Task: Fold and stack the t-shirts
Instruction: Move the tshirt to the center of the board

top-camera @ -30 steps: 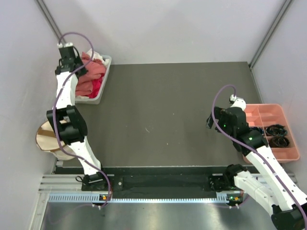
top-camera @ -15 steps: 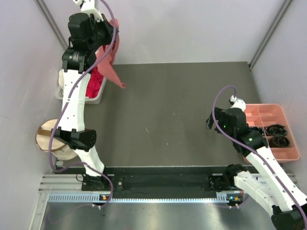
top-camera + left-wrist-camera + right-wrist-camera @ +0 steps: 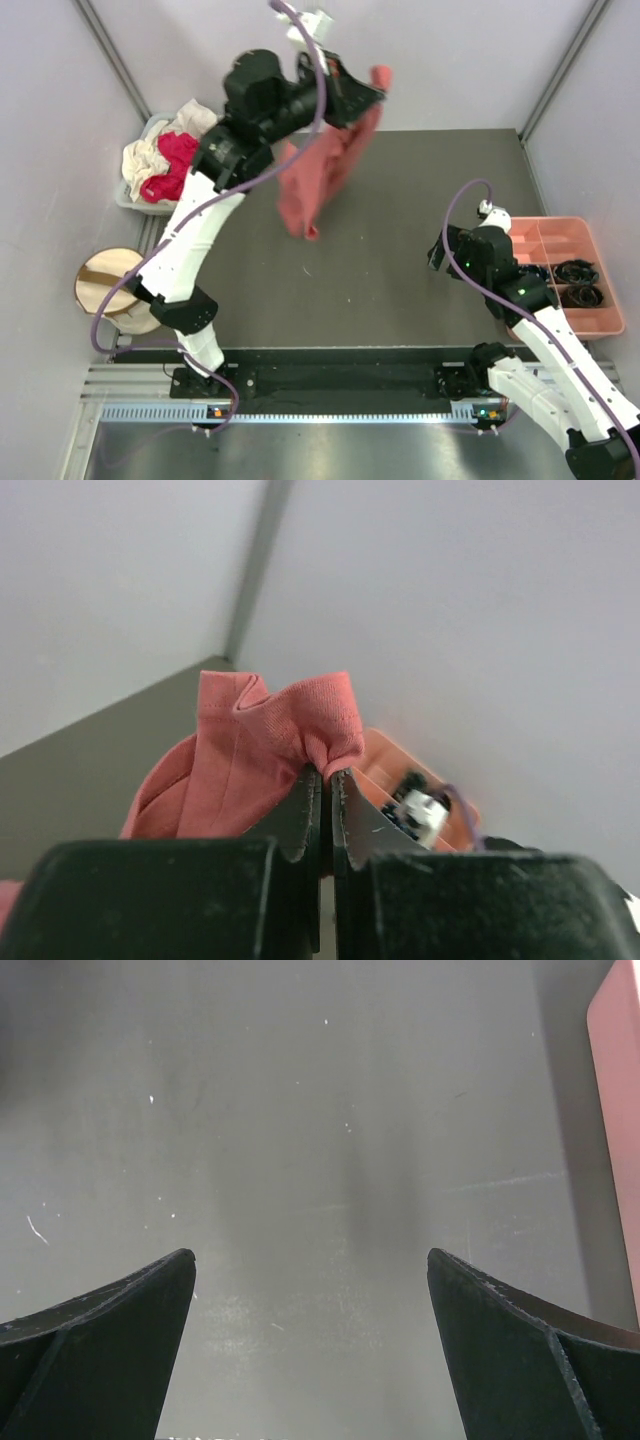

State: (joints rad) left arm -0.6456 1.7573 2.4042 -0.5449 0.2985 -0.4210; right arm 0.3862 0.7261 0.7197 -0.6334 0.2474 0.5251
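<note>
Left tool (image 3: 326,776) clamped on salmon-pink t-shirt (image 3: 318,180), hanging at 12 o'clock over surface (image 3: 400,290). Right tool (image 3: 308,1256) apart, empty. Advise: lower centrally, spread flat before folding.

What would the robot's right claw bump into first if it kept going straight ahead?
Probably the bare dark table: the right gripper points down at it with nothing between its open fingers. The pink tray sits off to one side, out of line.

Overhead and close right-wrist views share the table (image 3: 400,200).
</note>
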